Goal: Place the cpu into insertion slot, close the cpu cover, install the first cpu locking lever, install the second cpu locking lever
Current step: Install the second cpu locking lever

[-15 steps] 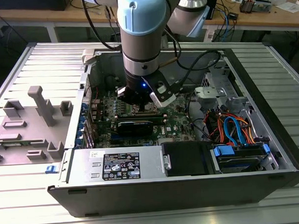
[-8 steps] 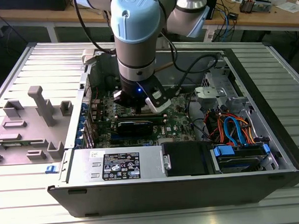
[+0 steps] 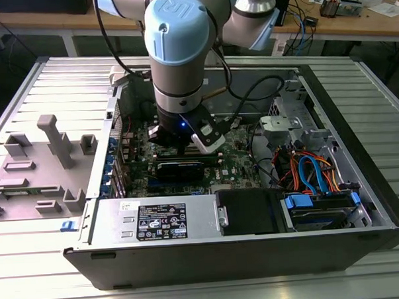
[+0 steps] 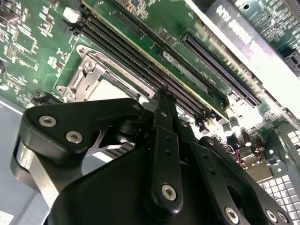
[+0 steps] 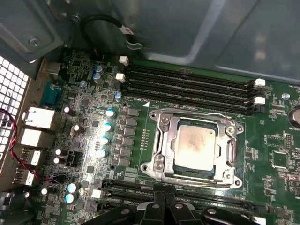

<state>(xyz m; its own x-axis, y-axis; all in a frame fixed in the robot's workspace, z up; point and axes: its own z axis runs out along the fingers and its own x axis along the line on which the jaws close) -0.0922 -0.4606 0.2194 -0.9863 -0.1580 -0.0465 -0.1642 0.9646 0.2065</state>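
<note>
- The cpu (image 5: 194,144) lies flat in the insertion slot (image 5: 161,123), its silvery-beige top showing through the window of the cpu cover (image 5: 165,149), which I see lowered over it in the first wrist view.
- In that same view a thin locking lever (image 5: 206,186) runs along the slot's edge nearest my hand (image 5: 165,202); I cannot tell whether it is latched under its hook.
- My hand hovers just above the memory slots (image 5: 187,86) and beside the slot, fingertips drawn together with nothing between them; the second wrist view shows the same narrow tips (image 4: 165,96) over the board, close to the cover's corner (image 4: 86,70).
- Handling, as I judge it: the cpu is light, rigid and fragile, with a smooth top; any hold belongs on its opposite edges, never on the contact face.
- The cover is thin stamped metal, stiff but bendable if pushed off-centre; pressure suits its frame, not the chip.
- The lever is springy wire that will resist and could slip off a fingertip; its bent free end is the place to push.
- In the exterior view the arm stands inside the open computer case (image 3: 362,228), over the motherboard (image 3: 243,157).
</note>
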